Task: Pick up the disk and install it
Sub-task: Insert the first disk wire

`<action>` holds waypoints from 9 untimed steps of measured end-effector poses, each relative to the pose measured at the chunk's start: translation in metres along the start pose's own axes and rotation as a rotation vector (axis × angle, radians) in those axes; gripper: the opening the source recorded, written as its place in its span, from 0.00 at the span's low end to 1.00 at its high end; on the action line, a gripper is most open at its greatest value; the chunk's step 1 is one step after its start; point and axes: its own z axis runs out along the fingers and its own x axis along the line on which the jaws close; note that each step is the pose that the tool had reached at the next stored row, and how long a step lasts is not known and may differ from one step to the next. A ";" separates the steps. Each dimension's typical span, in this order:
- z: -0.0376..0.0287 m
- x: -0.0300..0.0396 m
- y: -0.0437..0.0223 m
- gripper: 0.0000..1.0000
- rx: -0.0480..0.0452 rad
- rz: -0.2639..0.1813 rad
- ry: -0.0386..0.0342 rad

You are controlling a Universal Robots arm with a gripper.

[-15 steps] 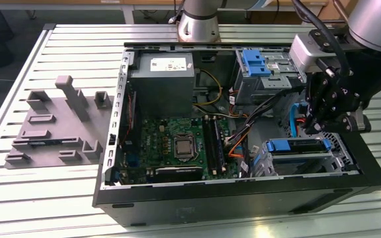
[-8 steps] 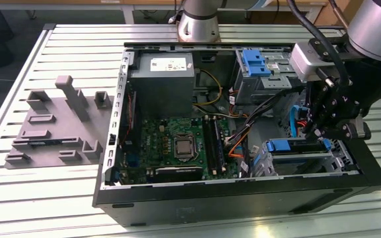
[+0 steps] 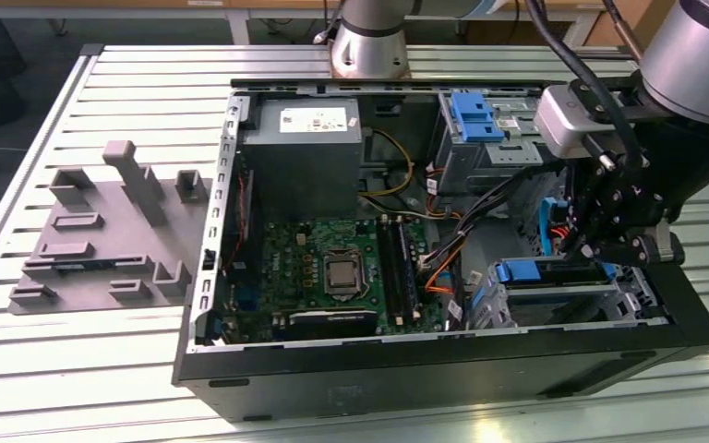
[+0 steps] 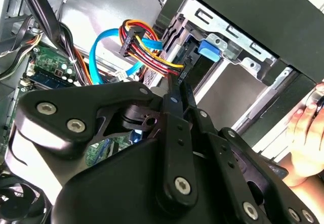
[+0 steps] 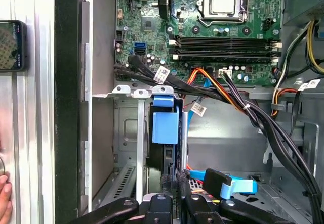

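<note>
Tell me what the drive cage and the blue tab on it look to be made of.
The drive cage looks like bare stamped sheet metal: dull silver, folded edges, punched slots. The blue tab looks like moulded plastic: even matte colour, rounded corners, no metallic glint. The hand sits just at the cage's mouth.

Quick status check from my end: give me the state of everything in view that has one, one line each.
computer case: side open, motherboard exposed.
disk: standing on edge in the drive cage, blue rail facing up.
gripper: lowered inside the case at the disk, fingers close together on its edge.
drive cage: fixed in the case, holding the disk.
blue bracket: sitting on the far bay.
</note>
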 end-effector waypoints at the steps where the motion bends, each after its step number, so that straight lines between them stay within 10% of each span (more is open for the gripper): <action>1: 0.0006 0.0000 0.0000 0.16 0.0000 0.000 0.0000; 9: 0.0013 0.0007 0.0001 0.16 0.0000 0.000 0.0001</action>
